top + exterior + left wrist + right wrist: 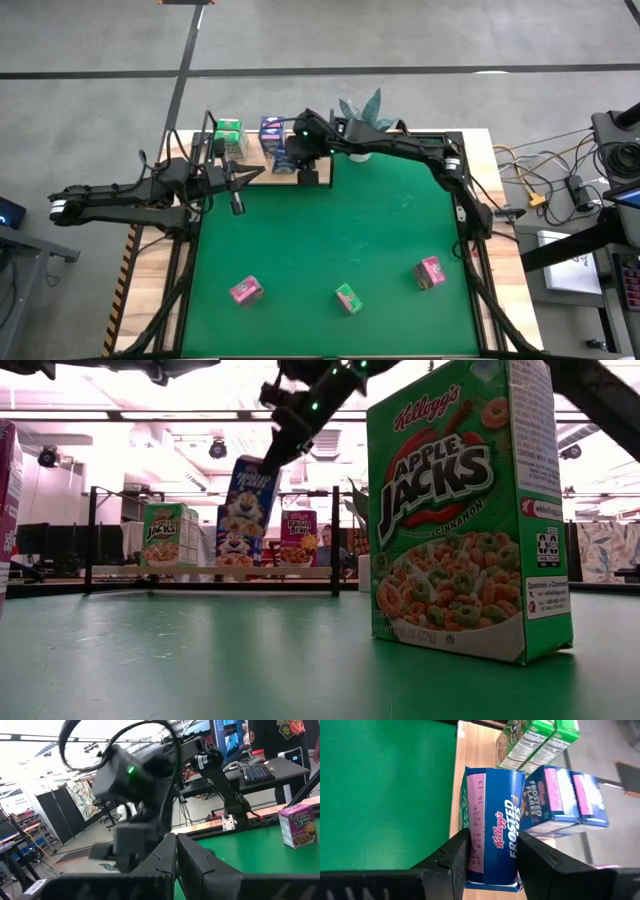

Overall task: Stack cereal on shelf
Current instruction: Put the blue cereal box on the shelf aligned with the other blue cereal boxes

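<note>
My right gripper (288, 158) is shut on a blue-and-white cereal carton (492, 820), which is over the light-wood shelf (258, 174) at the table's far left. On the shelf stand two green cartons (228, 135) and two blue-and-white cartons (565, 795), on their bases. My left gripper (237, 198) is shut and empty over the shelf's near edge. On the green table stand two pink cartons (246, 290) (430, 271) and a green one (348, 298). Another pink carton (298, 538) shows at the shelf in the low view. My right gripper pinches the blue-and-white carton between its two fingers (455, 855), one on each of two opposite faces (470, 845), near the carton's upper end. The fingers come from above, slanting down. The carton (245, 510) hangs tilted below them, just above the shelf board (200, 572).
The shelf's thin black posts (335, 540) stand around the cartons. A potted plant (362, 115) stands at the far edge right of the shelf, under my right arm. The green carton (465, 510) fills the low view's right side. A person shows behind the shelf.
</note>
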### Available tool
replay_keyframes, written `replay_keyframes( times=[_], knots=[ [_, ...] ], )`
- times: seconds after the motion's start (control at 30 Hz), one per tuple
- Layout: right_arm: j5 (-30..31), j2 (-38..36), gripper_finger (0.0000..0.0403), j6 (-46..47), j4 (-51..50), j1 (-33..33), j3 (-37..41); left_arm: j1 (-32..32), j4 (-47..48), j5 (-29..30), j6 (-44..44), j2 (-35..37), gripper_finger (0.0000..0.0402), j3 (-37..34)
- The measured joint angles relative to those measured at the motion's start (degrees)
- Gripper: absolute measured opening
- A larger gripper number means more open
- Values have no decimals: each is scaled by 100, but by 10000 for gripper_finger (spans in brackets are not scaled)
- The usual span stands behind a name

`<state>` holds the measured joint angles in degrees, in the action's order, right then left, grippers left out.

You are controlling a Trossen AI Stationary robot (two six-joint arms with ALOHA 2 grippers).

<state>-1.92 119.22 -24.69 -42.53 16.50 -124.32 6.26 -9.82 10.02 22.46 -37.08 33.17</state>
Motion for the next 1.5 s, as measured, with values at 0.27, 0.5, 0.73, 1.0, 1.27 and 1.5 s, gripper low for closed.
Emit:
replay_keyframes(
  times=[0.27,0.5,0.73,1.0,1.27,1.5],
  knots=[
    [-196,511,134,-61,-71,188,-229,-2,4,0,0,-13,0,0],
    [-159,576,135,-84,-10,220,-229,-4,-2,-2,26,-22,0,0],
    [-151,653,173,-13,133,248,-229,-4,-5,-4,50,-46,0,0],
    [-151,660,220,7,139,266,-238,0,2,-2,59,-55,0,0],
    [-91,660,224,4,-89,264,-418,0,31,-2,61,-76,0,0],
    [-91,604,219,22,-946,251,-926,0,55,2,120,-180,0,0]
  ],
)
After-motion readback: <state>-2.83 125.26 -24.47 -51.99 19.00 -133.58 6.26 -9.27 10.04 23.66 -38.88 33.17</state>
